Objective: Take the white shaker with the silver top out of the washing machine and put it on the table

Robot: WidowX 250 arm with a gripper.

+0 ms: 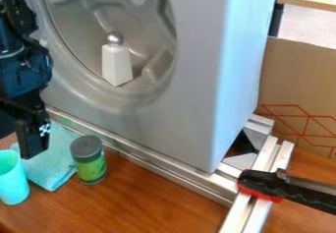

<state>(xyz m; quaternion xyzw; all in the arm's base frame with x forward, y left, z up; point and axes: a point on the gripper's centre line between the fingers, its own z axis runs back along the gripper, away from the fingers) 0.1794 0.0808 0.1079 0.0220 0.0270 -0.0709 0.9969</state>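
- Arm: positioned at the left side of the grey appliance (190,114), descending to a downward-pointing black gripper (33,139).
- Gripper state: opening and any held object cannot be determined.
- Nearest items: blue cloth (49,167), turquoise cup (11,183) and green-labelled canister (91,165), all in front of the appliance's lower left; canister upright at the cloth's right edge.
- Boundaries: metal rail (167,165) along the appliance base; black-and-red clamp (289,188) forward-right.
- Passage: wooden tabletop (164,202) extends between canister and clamp.
- Appliance recess: white bottle (117,66), silver-topped, upright.
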